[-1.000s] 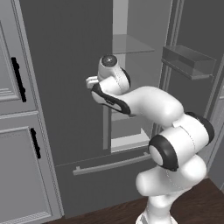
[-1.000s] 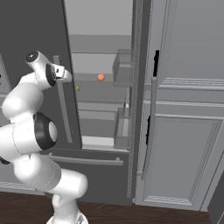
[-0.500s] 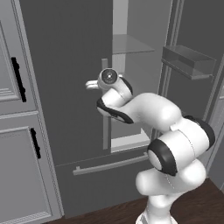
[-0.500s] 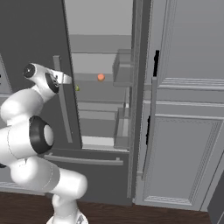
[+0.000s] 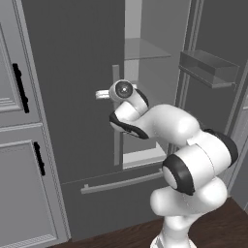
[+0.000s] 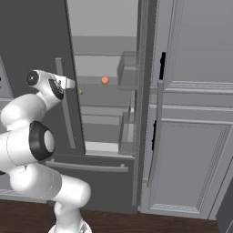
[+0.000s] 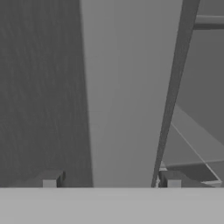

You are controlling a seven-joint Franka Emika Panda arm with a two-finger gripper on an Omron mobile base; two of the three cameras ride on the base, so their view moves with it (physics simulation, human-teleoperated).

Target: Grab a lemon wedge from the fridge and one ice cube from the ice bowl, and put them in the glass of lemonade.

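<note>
fridge (image 5: pixel 77 72) tall, dark grey, two doors. left door closed, right door (image 5: pixel 218 58) swung open, interior showing through the gap. on the left door one long light grey bar handle (image 5: pixel 116 116), upright; a second bar (image 5: pixel 121 182) lies flat across the bottom drawer front.

gripper (image 7: pixel 111 181) sits at the upright handle. in the hand view the pale bar (image 7: pixel 127 87) runs straight up between the two grey fingertips (image 7: pixel 49 181), one tip on each side. gap between tips and bar is hard to judge; jaws look spread about the bar, not clenched. cannot tell whether they touch it.

in the left base view the wrist (image 5: pixel 123 92) is level with the upper part of the handle, hand pointing at the door. in the right base view the hand (image 6: pixel 61 84) meets the same bar (image 6: pixel 66 104) near its top.

inside, from the right base view: one small orange round thing (image 6: pixel 105 80) on a shelf, and one small yellow-green bit (image 6: pixel 80 91) just lower and left of it, near the door edge. too small to tell what either is. glass shelves (image 6: pixel 102 98), at least three levels counted. two door bins (image 6: pixel 127 73) on the open door in that view, one above the other.

pale panelled cabinets flank the fridge: two black handles (image 5: pixel 19 87) on the left cabinet, two (image 6: pixel 162 66) on the right. dark wood floor (image 6: pixel 136 223) below.
</note>
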